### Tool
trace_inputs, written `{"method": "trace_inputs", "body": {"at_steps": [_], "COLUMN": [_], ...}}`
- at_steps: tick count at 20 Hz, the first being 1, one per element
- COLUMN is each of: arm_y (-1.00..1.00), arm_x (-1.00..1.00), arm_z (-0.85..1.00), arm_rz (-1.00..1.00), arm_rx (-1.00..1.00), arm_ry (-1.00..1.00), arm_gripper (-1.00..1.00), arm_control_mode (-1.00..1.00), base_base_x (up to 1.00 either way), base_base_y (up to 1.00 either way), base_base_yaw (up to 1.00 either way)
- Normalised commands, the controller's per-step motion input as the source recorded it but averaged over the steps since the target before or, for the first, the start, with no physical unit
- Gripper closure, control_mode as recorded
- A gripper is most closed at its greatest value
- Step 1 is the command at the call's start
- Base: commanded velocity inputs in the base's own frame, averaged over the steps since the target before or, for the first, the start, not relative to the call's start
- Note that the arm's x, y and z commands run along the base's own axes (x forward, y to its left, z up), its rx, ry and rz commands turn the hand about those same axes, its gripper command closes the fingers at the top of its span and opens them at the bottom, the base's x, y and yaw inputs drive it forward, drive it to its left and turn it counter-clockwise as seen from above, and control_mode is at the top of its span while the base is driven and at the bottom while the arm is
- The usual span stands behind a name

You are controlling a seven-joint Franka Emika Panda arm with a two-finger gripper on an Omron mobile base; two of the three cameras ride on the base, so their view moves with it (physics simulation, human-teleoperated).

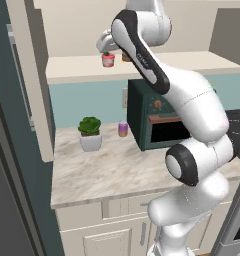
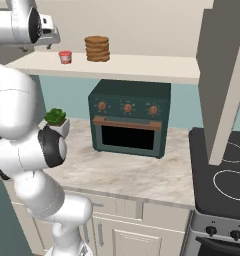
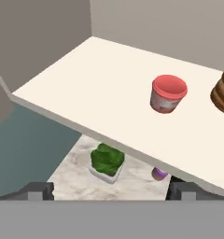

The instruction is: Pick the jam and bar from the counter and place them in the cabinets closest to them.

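Got a dark green toaster oven (image 2: 129,119) sitting toward the back, three copper-coloured knobs along the top of its front and a black glass door underneath. Left of it, a small purple jar (image 1: 123,128) with a tan lid, just beside the oven's corner. Further left, a leafy green potted plant (image 1: 90,133) in a white pot, standing upright. Over on the right, a black stovetop (image 2: 225,175) with ring outlines. Up higher, a stack of brown cookies (image 2: 97,48), slightly uneven.
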Motion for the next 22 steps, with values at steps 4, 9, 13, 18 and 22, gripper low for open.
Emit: {"method": "trace_inputs", "body": {"at_steps": [4,9,13,18,22], "arm_y": [-0.17,-0.22,-0.24,-0.22,-0.13], "arm_x": [-1.00,-1.00,-1.00,-0.70,-0.06], "arm_z": [-0.30,-0.36,-0.45,-0.51,-0.52], "arm_rz": [0.00,0.00,0.00,0.00,0.00], "arm_rx": [0.00,0.00,-0.04,-0.11,-0.18], "arm_ry": [-0.05,-0.04,-0.04,0.00,0.00], "arm_gripper": [-1.00,-1.00,-1.00,-1.00,-1.00], "arm_control_mode": [-1.00,-1.00,-1.00,-1.00,-1.00], "base_base_x": [0.00,0.00,0.00,0.00,0.00], "base_base_y": [0.00,0.00,0.00,0.00,0.00], "base_base_yaw": [0.00,0.00,0.00,0.00,0.00]}}
